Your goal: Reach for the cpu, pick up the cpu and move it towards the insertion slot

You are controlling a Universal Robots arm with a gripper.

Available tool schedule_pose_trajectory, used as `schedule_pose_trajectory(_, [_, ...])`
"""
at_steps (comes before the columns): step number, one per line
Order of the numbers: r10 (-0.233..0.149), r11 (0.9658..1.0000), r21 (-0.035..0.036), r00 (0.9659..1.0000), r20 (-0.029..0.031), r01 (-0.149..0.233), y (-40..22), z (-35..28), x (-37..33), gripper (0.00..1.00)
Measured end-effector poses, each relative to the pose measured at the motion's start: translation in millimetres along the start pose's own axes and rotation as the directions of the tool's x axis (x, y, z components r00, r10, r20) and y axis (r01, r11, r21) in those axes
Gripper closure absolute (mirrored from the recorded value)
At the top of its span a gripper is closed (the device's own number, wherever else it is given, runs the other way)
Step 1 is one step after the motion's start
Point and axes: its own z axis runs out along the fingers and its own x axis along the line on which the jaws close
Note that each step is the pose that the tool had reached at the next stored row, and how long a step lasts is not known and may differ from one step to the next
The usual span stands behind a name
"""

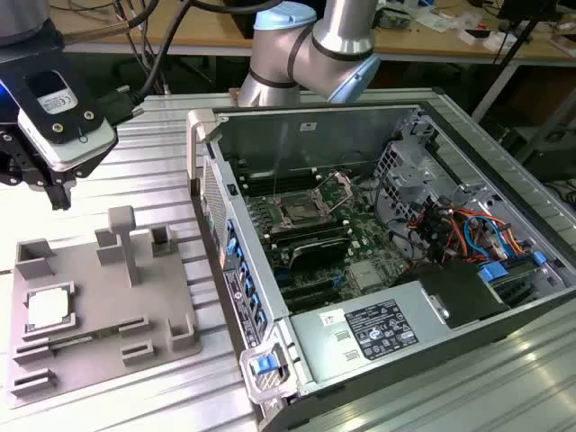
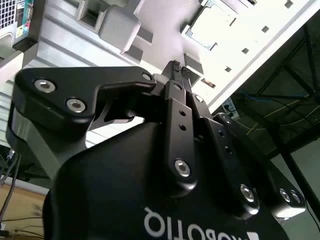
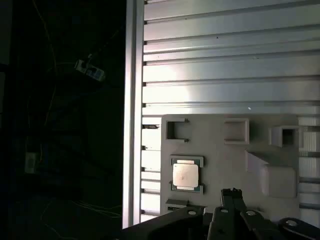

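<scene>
The end effector [image 1: 61, 200] hung high at the exterior view's left, above the slatted metal counter [image 1: 153, 153], clear of everything. In the second wrist view its two black fingers [image 2: 173, 100] were pressed together at the tips: clenched, and on nothing at all.

The cpu [image 1: 49, 308] lay flat, pale top up, in a square recess of the grey plastic fixture [image 1: 108, 333]. In the exterior view it sat nearer the camera than the end effector, well apart from it and untouched. The first wrist view showed the same: the cpu [image 3: 185, 175] square in its recess, the end effector [image 3: 231, 192] off to one side of it and not over it.

The insertion slot [image 1: 296, 212] sat on the green board inside the open computer case [image 1: 360, 333], at the exterior view's right of the fixture, with a shiny frame and a dark centre. Fixture and case stood side by side on the counter.

The count was one cpu, one insertion slot, one end effector, one fixture and one case.
</scene>
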Motion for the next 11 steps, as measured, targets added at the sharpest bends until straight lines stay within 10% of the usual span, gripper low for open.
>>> schedule_pose_trajectory(11, [0.0, 1.0, 0.0, 1.0, -0.0002, 0.0, 0.2, 0.1, 11.4, 0.89])
